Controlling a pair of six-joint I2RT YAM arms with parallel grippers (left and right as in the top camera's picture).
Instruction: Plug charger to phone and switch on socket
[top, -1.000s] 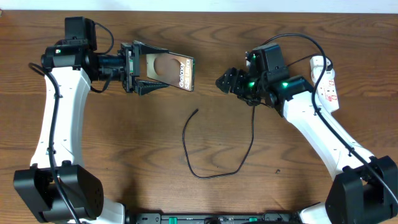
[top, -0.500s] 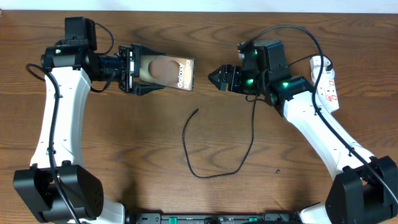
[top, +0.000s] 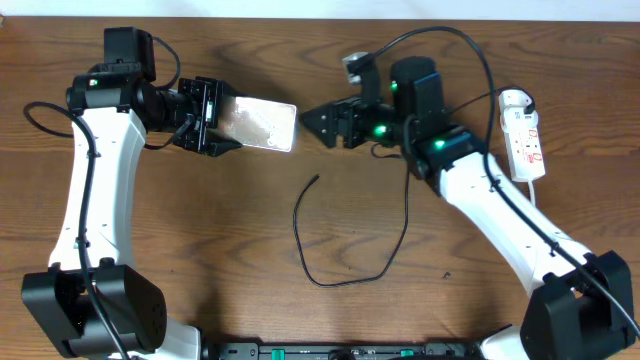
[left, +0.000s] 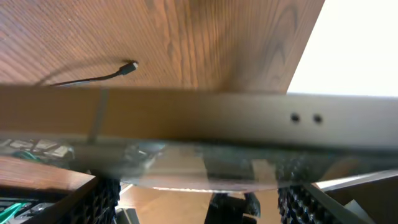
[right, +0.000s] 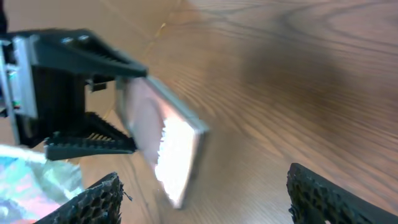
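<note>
My left gripper is shut on the left end of the phone and holds it above the table, its face glaring white. In the left wrist view the phone's grey edge spans the frame between my fingers. My right gripper is open and empty, just right of the phone's free end; the right wrist view shows the phone ahead of my open fingers. The charger cable loops on the table, its connector tip lying below the phone, also seen in the left wrist view. Its plug end is in the socket. The socket lies far right.
The socket's thick white cord comes out at its near end. My right arm stretches over the table's right half. The wooden table ends at a pale wall behind.
My right gripper has moved left and slightly back, close to the phone's free end. My left gripper has turned the phone so its face now glares white, and drawn it a little left.
</note>
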